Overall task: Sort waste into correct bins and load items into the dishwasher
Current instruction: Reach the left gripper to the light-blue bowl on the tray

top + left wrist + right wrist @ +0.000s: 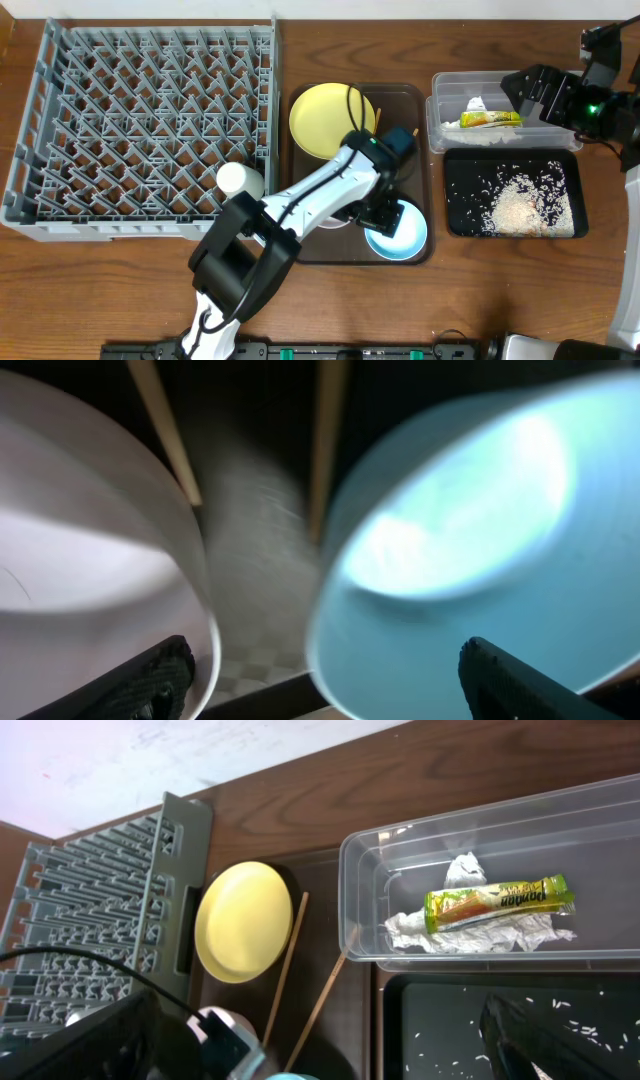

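My left gripper [385, 213] is open and low over the brown tray. One finger is over the white bowl [80, 560] and the other over the pale blue bowl [470, 530] [400, 237]. Two chopsticks [165, 430] lie just beyond the bowls. The yellow plate [325, 120] sits at the back of the tray. A small white cup [240, 180] stands at the grey dish rack's [150, 120] front right corner. My right gripper [522, 92] is open and empty above the clear tub [445, 110], which holds the green-and-yellow wrapper [497, 902] and crumpled paper [470, 935]. Rice [520, 205] lies in the black tray [455, 200].
The brown serving tray [415, 100] lies between the rack and the two bins. The left arm stretches from the table's front edge across the tray's left half. The right arm comes in from the far right. Bare wooden table [100, 290] lies in front of the rack.
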Action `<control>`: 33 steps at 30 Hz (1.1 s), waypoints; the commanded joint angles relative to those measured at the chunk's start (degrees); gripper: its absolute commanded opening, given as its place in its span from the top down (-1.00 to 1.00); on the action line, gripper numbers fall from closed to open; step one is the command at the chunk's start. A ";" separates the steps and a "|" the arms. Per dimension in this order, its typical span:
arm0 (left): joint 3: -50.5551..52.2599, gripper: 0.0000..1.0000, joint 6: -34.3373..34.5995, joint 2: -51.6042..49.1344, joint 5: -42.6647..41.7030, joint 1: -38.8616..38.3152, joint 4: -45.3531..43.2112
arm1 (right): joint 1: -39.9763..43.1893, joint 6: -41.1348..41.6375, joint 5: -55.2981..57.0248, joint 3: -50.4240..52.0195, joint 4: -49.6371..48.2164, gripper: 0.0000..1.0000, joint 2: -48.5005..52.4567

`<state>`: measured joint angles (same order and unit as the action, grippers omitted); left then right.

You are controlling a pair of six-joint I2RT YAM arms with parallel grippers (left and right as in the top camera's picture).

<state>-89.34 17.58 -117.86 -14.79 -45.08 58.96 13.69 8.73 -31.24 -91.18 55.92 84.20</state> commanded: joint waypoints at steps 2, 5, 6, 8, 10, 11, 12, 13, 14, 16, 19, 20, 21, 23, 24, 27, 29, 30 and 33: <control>-1.44 -0.73 -0.74 0.55 4.28 0.74 2.69 | 0.07 0.44 -0.04 -0.59 0.24 -0.99 0.09; -5.44 -0.72 -0.81 0.94 7.98 1.73 6.01 | 0.07 0.44 -0.04 -0.59 0.24 -0.98 0.09; -7.06 -0.72 -0.81 1.18 9.57 1.79 6.80 | 0.07 0.44 -0.04 -0.59 0.24 -0.99 0.09; -9.79 -0.72 -1.27 1.70 11.78 1.77 7.39 | 0.07 0.44 -0.04 -0.59 0.24 -0.99 0.09; -12.00 -0.73 -3.34 2.16 11.50 1.29 6.86 | 0.07 0.44 -0.04 -0.59 0.24 -0.98 0.09; -12.35 -0.72 -4.52 2.19 11.02 1.03 6.27 | 0.07 0.44 -0.04 -0.59 0.24 -0.98 0.09; -12.39 -0.72 -6.16 2.25 10.27 0.61 5.46 | 0.07 0.44 -0.04 -0.59 0.24 -0.99 0.09; -12.33 -0.73 -7.61 2.21 9.77 0.28 5.14 | 0.07 0.44 -0.04 -0.59 0.24 -0.99 0.09; -12.07 -0.73 -9.11 1.99 9.64 -0.07 4.83 | 0.07 0.44 -0.02 -0.59 0.24 -0.99 0.09; -11.32 -0.73 -11.72 1.73 9.64 -0.66 4.76 | 0.07 0.44 -0.04 -0.59 0.24 -0.99 0.09; -9.94 -0.73 -15.43 1.22 9.38 -1.03 4.46 | 0.07 0.44 -0.04 -0.59 0.24 -0.99 0.09; -9.46 -0.73 -16.87 1.03 8.37 -1.03 3.98 | 0.07 0.44 -0.04 -0.59 0.24 -0.99 0.09; -8.96 -0.73 -18.93 0.81 6.43 -1.03 3.32 | 0.07 0.44 -0.04 -0.59 0.24 -0.98 0.09; -8.70 -0.73 -21.11 0.28 4.70 -1.05 2.67 | 0.07 0.44 -0.04 -0.59 0.24 -0.99 0.09; -8.70 -0.73 -21.66 0.04 4.79 -1.22 2.51 | 0.07 0.44 -0.04 -0.59 0.24 -0.98 0.09; -8.70 -0.74 -24.02 -0.92 5.01 -1.90 1.79 | 0.07 0.44 -0.04 -0.59 0.26 -0.99 0.09; -8.70 -0.72 -24.02 -1.99 4.98 -2.38 1.09 | 0.07 0.44 -0.04 -0.59 0.26 -0.98 0.09; -8.70 -0.71 -24.02 -2.67 4.96 -2.54 0.87 | 0.07 0.44 -0.04 -0.59 0.24 -0.99 0.09; -8.70 -0.61 -23.96 -5.05 4.87 -2.64 0.26 | 0.07 0.44 -0.04 -0.59 0.24 -0.98 0.09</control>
<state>-98.80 -4.54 -119.81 -9.10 -47.40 59.44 13.69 8.73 -31.24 -91.18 55.96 84.20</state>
